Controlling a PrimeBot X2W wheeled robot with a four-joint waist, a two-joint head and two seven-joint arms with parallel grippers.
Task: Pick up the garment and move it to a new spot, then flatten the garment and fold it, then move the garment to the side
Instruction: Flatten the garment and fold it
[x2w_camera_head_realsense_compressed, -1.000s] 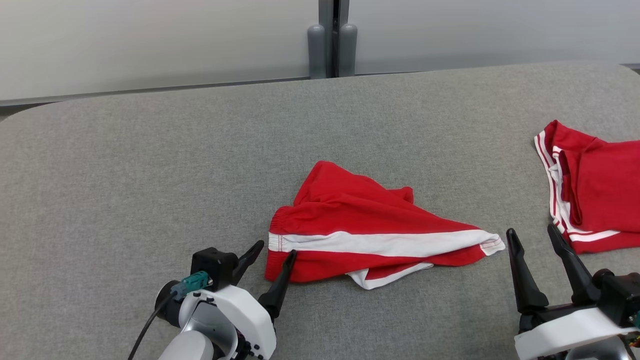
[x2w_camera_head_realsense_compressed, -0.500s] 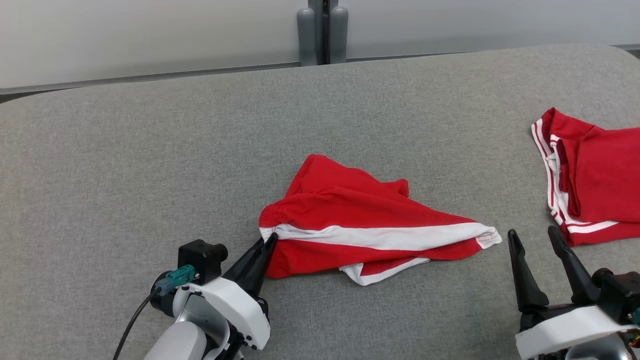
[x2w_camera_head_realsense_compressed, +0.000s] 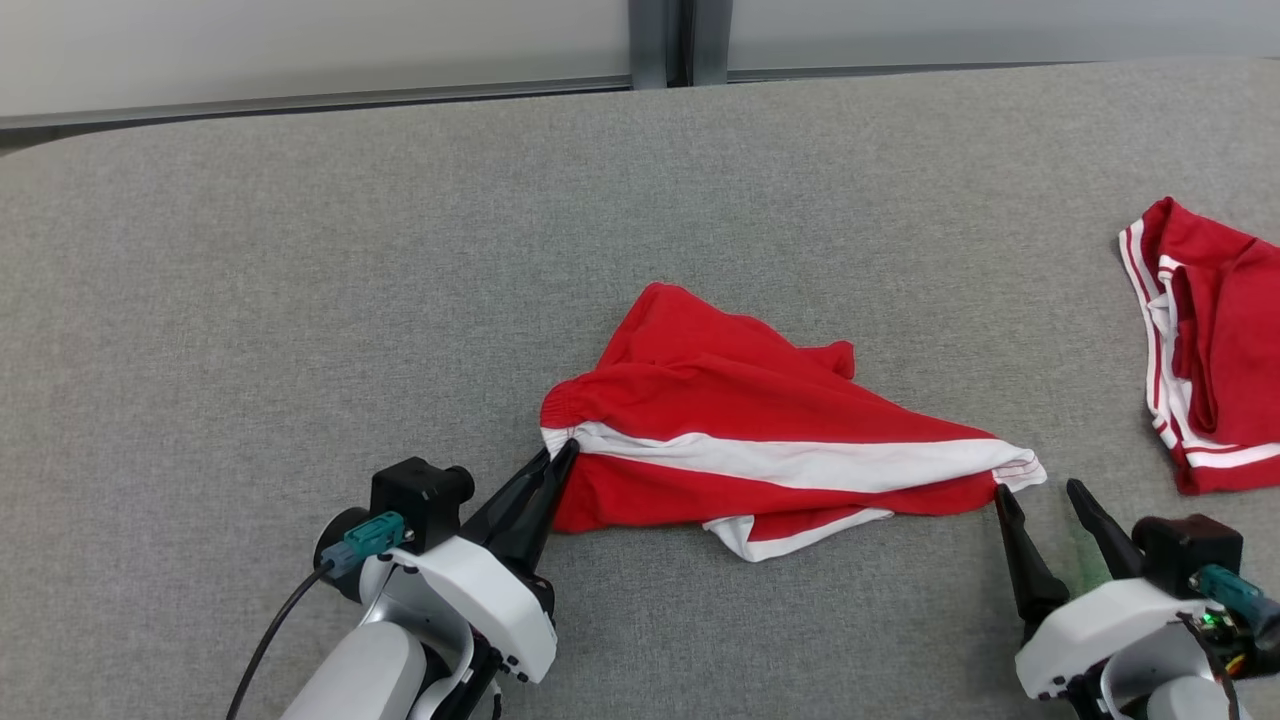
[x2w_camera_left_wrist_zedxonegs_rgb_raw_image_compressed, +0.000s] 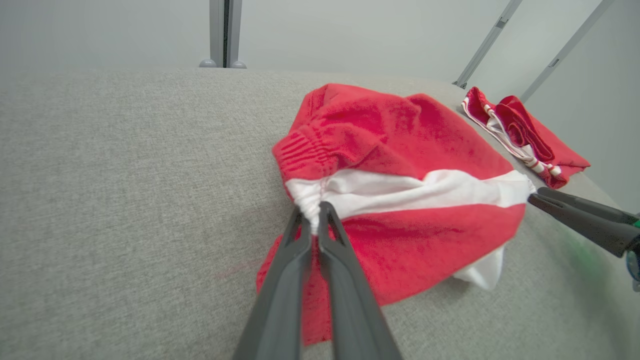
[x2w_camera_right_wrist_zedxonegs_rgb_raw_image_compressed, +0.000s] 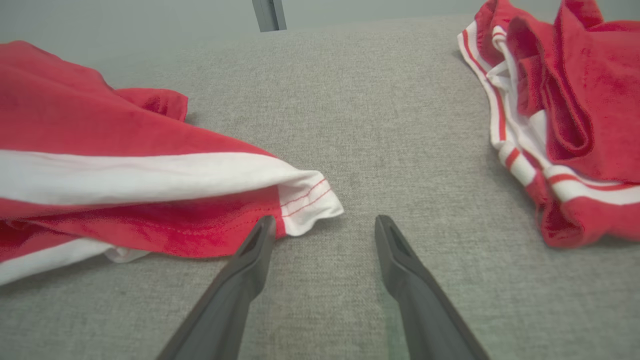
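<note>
The red shorts (x2w_camera_head_realsense_compressed: 760, 420), with a broad white side stripe, lie crumpled near the middle of the grey tabletop (x2w_camera_head_realsense_compressed: 300, 300). The left gripper (x2w_camera_head_realsense_compressed: 565, 452) is pinched shut on the gathered waistband where the stripe ends. The right gripper (x2w_camera_head_realsense_compressed: 1038, 492) stands wide open and holds nothing, one fingertip just beside the hem corner. A second red garment (x2w_camera_head_realsense_compressed: 1215, 350) lies well apart on the right.
</note>
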